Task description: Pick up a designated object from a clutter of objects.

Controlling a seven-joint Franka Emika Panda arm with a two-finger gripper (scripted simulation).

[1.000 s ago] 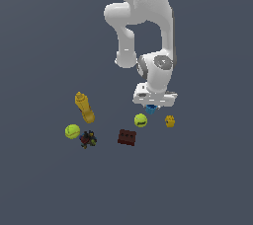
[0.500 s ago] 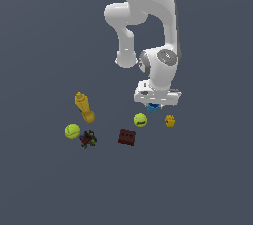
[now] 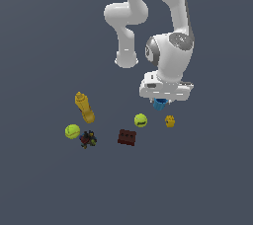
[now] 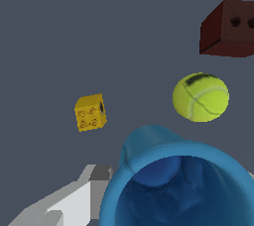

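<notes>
- In the exterior view, the white arm's gripper (image 3: 161,101) hangs above the grey floor (image 3: 44,189), and the blue cup (image 3: 159,103) peeks out just beneath the hand, mostly hidden by it.
- The cup looks clear of the floor, up against the hand's underside; from here the fingers are hidden, so how far apart they stand cannot be read.
- Below the cup, toward the exterior view's left, lies a yellow-green ball (image 3: 141,120); toward the exterior view's right sits the small yellow toy (image 3: 170,121). Both are near the cup but apart from it.
- The dark red brick (image 3: 127,137) lies lower still. Well off to the exterior view's left are the yellow bottle (image 3: 84,106), a second yellow-green ball (image 3: 72,131) and the dark multicoloured toy (image 3: 88,139) just beside that ball.
- In the wrist view, the blue cup (image 4: 178,183) fills the near foreground, its open mouth facing the camera, hollow inside.
- One pale grey finger (image 4: 67,202) lies right against the cup's outer wall; the other is out of sight, so a firm hold is likely but not fully shown.
- Beyond the cup sit the yellow toy (image 4: 90,112), the ball (image 4: 201,96) and the brick (image 4: 228,28), all apart from one another.
</notes>
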